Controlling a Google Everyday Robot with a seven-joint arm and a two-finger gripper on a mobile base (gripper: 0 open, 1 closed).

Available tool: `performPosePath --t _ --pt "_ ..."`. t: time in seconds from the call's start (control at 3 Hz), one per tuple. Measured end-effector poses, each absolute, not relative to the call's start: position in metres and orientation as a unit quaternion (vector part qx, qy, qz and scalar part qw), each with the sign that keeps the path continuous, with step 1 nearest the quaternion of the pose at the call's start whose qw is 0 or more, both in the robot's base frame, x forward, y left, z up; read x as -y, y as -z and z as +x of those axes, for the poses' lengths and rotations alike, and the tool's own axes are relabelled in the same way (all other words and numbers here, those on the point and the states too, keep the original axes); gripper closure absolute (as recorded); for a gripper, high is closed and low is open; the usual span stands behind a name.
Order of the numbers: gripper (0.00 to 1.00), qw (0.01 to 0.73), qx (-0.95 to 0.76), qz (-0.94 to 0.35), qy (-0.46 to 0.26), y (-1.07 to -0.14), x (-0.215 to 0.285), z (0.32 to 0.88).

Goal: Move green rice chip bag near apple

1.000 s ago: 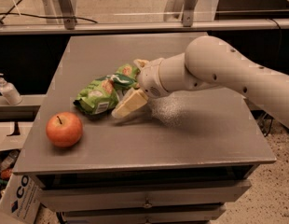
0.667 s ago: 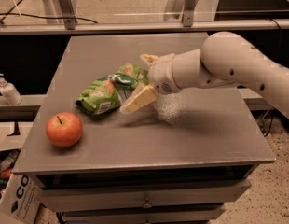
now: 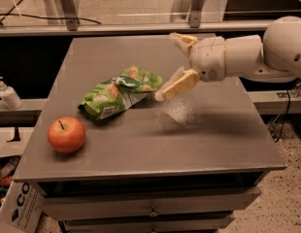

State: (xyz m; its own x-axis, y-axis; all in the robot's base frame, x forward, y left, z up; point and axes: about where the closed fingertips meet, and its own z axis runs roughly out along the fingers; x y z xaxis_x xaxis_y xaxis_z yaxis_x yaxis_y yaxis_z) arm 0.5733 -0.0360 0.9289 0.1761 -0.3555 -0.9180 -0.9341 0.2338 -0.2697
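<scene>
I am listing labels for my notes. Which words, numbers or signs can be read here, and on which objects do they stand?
"CO": large dark letters, cut off, on the white box at lower left.
The green rice chip bag: lettering and barcode patch too blurred to read.
The apple and the open tool right of the bag: no text.

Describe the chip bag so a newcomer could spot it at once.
On the grey table, left of centre, lies the green rice chip bag, just behind and right of the apple. The open gripper hangs at its right end. It is the only crinkly, bright green thing there.
</scene>
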Motion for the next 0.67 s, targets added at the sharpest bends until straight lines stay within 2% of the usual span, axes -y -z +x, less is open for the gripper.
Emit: performPosePath --t 0.33,0.67 --pt "0.00 0.544 -0.585 -0.534 -0.278 -0.9330 0.0692 0.5845" --pt "0.00 0.546 -0.584 -0.532 -0.277 -0.9347 0.0710 0.5860"
